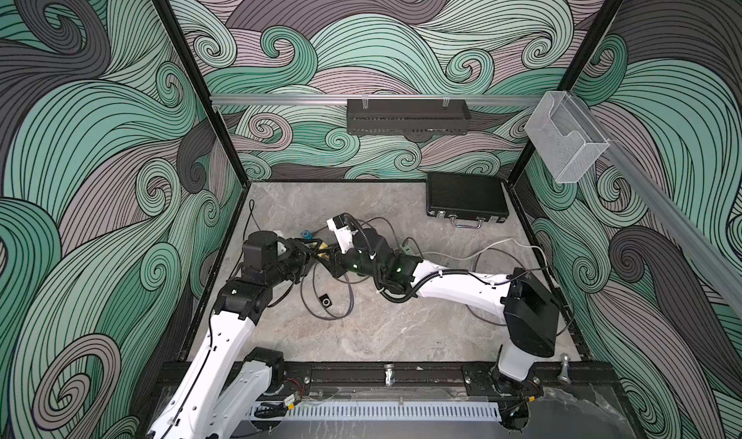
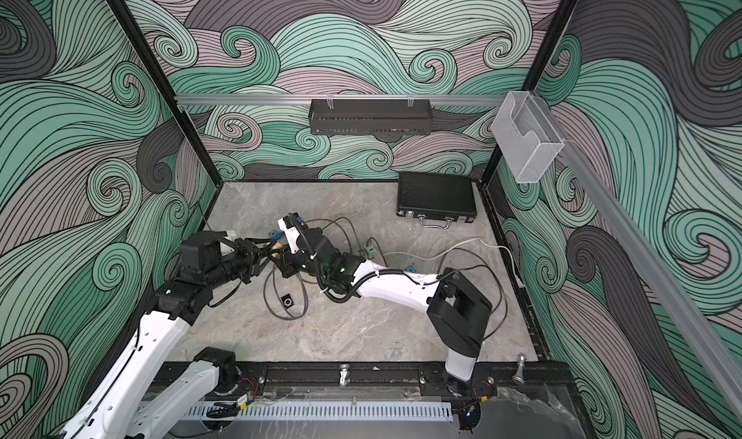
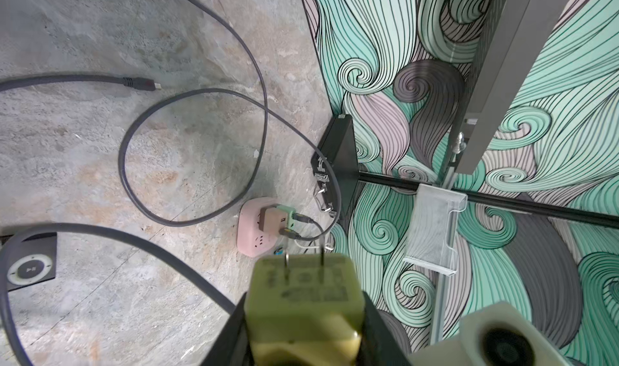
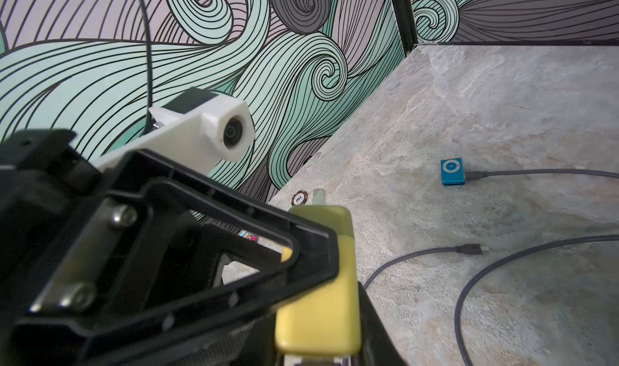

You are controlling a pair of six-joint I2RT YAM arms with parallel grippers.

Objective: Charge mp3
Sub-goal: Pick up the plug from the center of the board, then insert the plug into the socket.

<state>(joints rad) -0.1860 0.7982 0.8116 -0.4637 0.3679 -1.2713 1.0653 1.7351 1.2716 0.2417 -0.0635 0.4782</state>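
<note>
Charger (image 3: 303,290): yellow block held off the table (image 1: 381,336) at mid-left, between both grippers. Its long axis follows their line, and its two prongs point away from the left gripper, toward the strip.
Left gripper (image 3: 303,327): fingers opening at the charger's two sides, letting go.
Right gripper (image 4: 320,314): charger lies between its fingers. They are clamped on it.
Grey mp3 (image 1: 326,301): flat, face up, in front of the grippers, inside a cable loop.
Blue mp3 (image 4: 453,172): flat, behind the grippers, cable (image 4: 536,173) plugged into one edge.
Strip (image 3: 249,243): pink, holds two adapters (image 3: 271,218), each with a cable in it.
Case (image 1: 465,196): black, shut, back right, handle frontward.
Bin (image 1: 562,140): clear, on the right rail.
Tray (image 1: 407,115): black, on the back rail, contents not visible.
</note>
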